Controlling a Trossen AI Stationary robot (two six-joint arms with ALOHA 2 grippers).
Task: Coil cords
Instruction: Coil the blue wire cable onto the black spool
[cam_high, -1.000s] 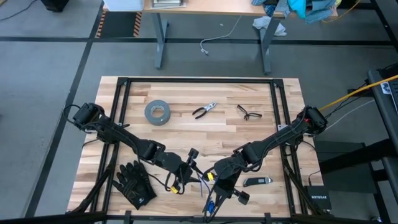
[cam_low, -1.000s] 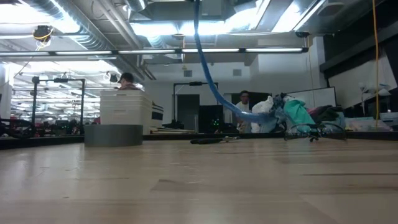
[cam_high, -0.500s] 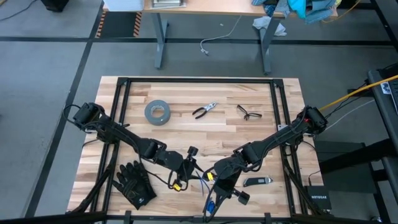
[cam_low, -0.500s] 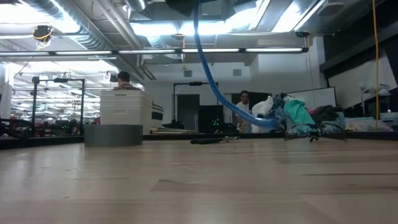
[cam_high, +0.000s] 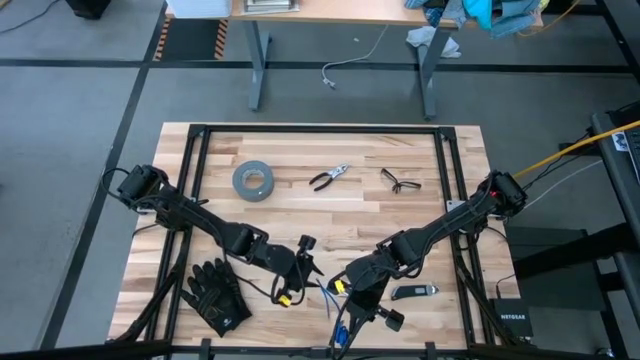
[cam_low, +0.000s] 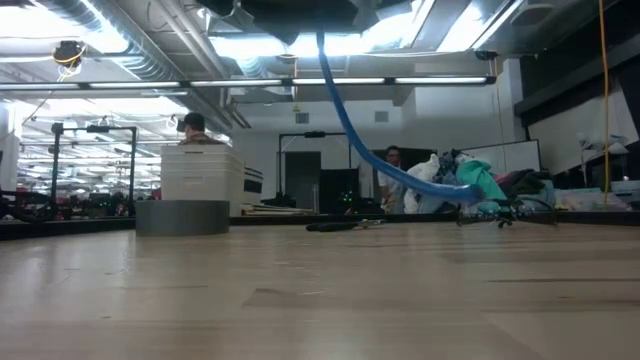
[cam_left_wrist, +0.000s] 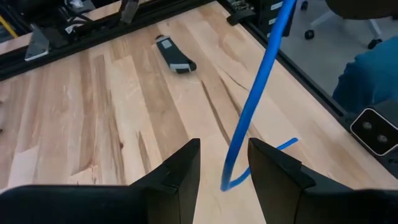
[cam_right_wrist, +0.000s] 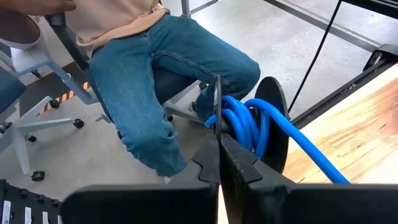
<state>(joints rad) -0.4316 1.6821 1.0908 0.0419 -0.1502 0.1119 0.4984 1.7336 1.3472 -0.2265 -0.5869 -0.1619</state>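
Left pincer stands parted astride the limp, light blue cords; best gripped just ahead of its fingertips.

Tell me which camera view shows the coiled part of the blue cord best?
The right wrist view: the blue loops of the cord bunch right beyond the shut right gripper. The left wrist view shows only one sharply bent strand, the low view one hanging strand, and the high view just a small blue bit.
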